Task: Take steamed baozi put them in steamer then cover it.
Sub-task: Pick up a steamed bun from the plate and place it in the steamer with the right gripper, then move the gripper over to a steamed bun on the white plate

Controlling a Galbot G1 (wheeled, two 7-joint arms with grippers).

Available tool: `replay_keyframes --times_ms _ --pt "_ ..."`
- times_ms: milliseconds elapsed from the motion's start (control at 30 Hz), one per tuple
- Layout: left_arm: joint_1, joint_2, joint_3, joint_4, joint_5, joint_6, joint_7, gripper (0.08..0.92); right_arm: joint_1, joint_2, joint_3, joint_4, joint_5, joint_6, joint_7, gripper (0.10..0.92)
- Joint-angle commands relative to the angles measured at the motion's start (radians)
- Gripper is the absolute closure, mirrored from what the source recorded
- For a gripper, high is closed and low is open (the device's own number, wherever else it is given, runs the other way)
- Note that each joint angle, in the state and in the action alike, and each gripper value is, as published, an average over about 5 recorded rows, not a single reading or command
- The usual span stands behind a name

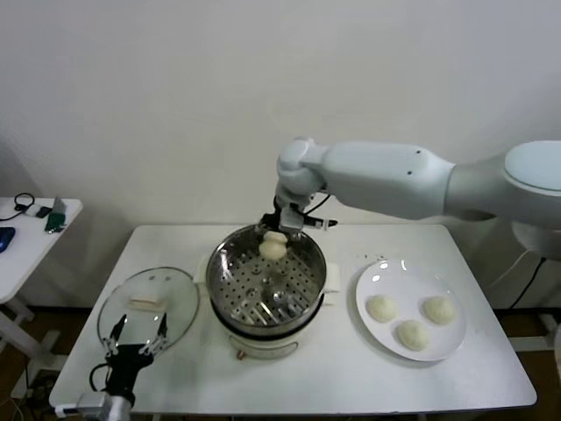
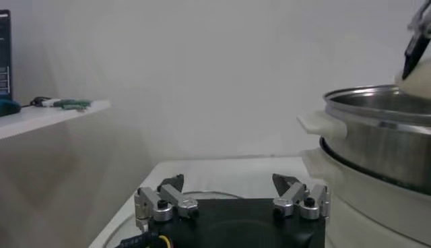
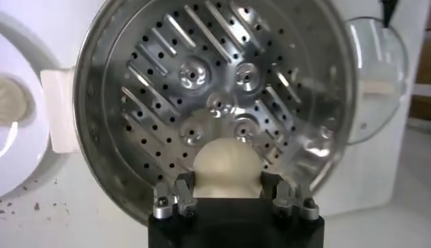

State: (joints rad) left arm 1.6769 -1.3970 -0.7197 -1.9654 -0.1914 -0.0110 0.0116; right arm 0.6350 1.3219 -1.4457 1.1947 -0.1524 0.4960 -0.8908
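The steamed baozi (image 1: pixel 273 248), gripped in the closed right pincer (image 1: pixel 279 230), hangs at frame centre above the steamer (image 1: pixel 226 263) for release onto its perforated floor (three more wait on the plate (image 1: pixel 372 285), lower right), while the left pincer (image 1: pixel 138 338) stands open near the cover (image 1: pixel 180 294), lower left.

The round stainless-steel steamer (image 1: pixel 266 285) stands mid-counter (image 1: pixel 491 368) (slightly toward the front edge). The round clear glass cover (image 1: pixel 149 303) lies toward the left edge; the flat white round plate (image 1: pixel 372 329), bearing three cream-white dough buns (image 1: pixel 412 334), toward the right edge.
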Motion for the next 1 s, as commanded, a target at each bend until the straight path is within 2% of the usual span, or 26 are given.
replay_keyframes --times_ms 33,300,500,600,700,867,933,1000 --pt "0.001 0.0 0.002 0.006 0.001 -0.001 0.0 0.177 -0.089 0.042 -0.004 -0.109 -0.089 0.039 0.041 0.372" --pt "-0.003 0.004 0.0 0.007 -0.001 -0.003 -0.001 0.177 -0.109 0.072 0.013 -0.169 -0.086 0.049 0.064 0.353" --pt "-0.004 0.003 0.001 0.003 0.0 -0.002 -0.001 0.177 -0.065 0.05 0.028 -0.137 -0.022 0.056 0.084 0.233" --pt "-0.006 0.001 0.003 0.0 0.003 -0.001 -0.001 0.177 0.014 0.013 0.007 -0.087 0.131 0.046 0.047 0.207" --pt "-0.007 -0.006 0.007 -0.006 0.007 0.001 -0.001 0.177 0.132 -0.048 -0.064 -0.017 0.382 0.002 -0.034 0.203" --pt "-0.002 -0.012 0.011 -0.014 0.017 0.001 0.0 0.177 0.352 -0.224 -0.217 0.136 0.884 -0.29 -0.232 0.202" --pt "0.001 -0.012 0.01 -0.014 0.019 0.0 0.0 0.177 0.418 -0.294 -0.266 0.171 1.006 -0.409 -0.26 0.202" --pt "0.003 -0.01 0.008 -0.015 0.02 -0.001 0.001 0.177 0.468 -0.356 -0.314 0.19 1.059 -0.513 -0.262 0.203"
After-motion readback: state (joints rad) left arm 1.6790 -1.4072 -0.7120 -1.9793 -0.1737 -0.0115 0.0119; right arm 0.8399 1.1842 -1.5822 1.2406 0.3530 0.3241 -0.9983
